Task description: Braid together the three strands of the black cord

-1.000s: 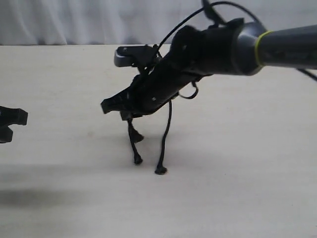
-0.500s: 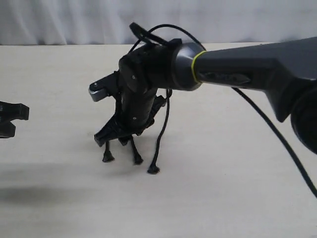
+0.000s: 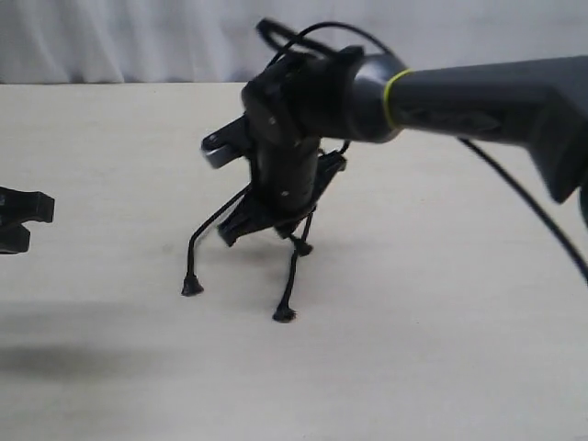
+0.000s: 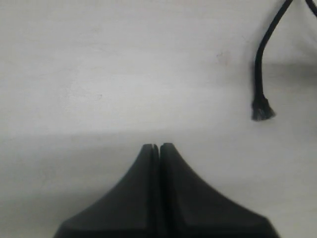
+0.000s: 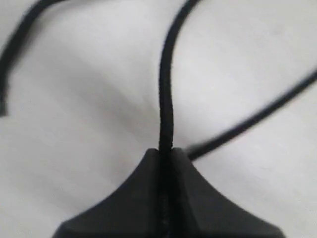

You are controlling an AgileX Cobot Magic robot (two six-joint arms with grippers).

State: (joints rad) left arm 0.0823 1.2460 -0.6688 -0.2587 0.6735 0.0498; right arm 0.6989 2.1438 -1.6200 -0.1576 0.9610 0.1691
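My right gripper (image 3: 230,233) reaches across to the table's middle and is shut on one of the three strands (image 5: 166,94), which runs out from between its fingertips (image 5: 166,150). The left strand (image 3: 204,230) slants down to its frayed knob (image 3: 191,287) on the table. Another strand (image 3: 292,276) ends in a knob (image 3: 284,314). A third, short end (image 3: 301,246) hangs just under the gripper. The black cord's bound end is hidden behind the right arm. My left gripper (image 3: 20,220) sits at the left edge, shut and empty (image 4: 159,147), with a frayed strand end (image 4: 262,110) ahead of it.
The pale wooden table (image 3: 441,349) carries only the cord. The right arm's glossy cable (image 3: 514,207) loops over the table on the right. A white curtain (image 3: 110,37) closes off the back.
The right gripper has swung right with its strand. One strand end has risen off the table to just under the gripper, and the left strand now splays further left. The left gripper stayed put.
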